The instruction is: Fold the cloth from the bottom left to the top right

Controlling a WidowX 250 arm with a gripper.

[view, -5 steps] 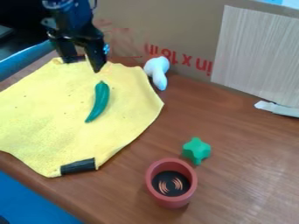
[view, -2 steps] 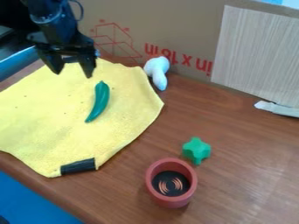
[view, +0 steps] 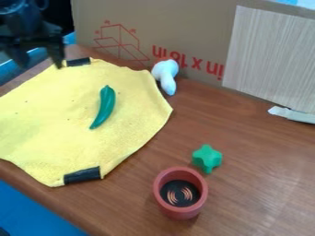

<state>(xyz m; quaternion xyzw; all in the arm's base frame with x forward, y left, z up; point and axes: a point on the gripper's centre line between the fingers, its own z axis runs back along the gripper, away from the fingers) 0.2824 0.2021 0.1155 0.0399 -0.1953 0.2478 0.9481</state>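
Hanging at upper left, the gripper (view: pixel 42 65) is held with its fingers parted. The cloth (view: pixel 61 110) is spread out under a pepper (view: pixel 105 107).

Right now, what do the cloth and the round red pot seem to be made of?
The cloth looks like soft woven or fleecy fabric, matte, with slack, wavy edges. The round red pot seems to be plastic or silicone: smooth, evenly coloured, thick-rimmed; which one, the look leaves open.

A bright yellow cloth (view: pixel 67 124) bears black patches (two of them); red line-drawing marks brown cardboard (view: pixel 138 27).
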